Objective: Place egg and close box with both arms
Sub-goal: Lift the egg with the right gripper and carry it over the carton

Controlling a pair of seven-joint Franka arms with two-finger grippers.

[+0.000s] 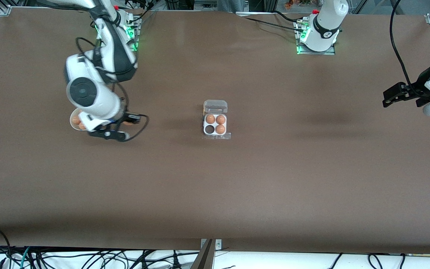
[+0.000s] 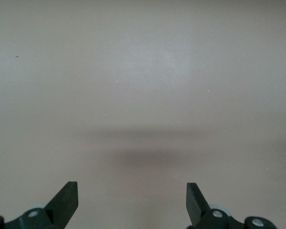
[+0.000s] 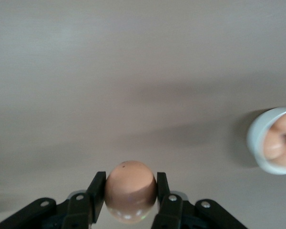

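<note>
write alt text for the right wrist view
The right claw grips a brown egg between its two black fingers, up over the bare brown table. At the picture's edge sits a white bowl holding more eggs.

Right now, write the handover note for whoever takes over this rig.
Right gripper: shut on the egg, up in the air beside the bowl of eggs.
Left gripper: open, waiting over bare table at the left arm's end.
Box: mid-table, lid open, three cells filled, one empty.
Done: egg picked up.
Left: place it in the empty cell, then close the lid with both arms.
</note>
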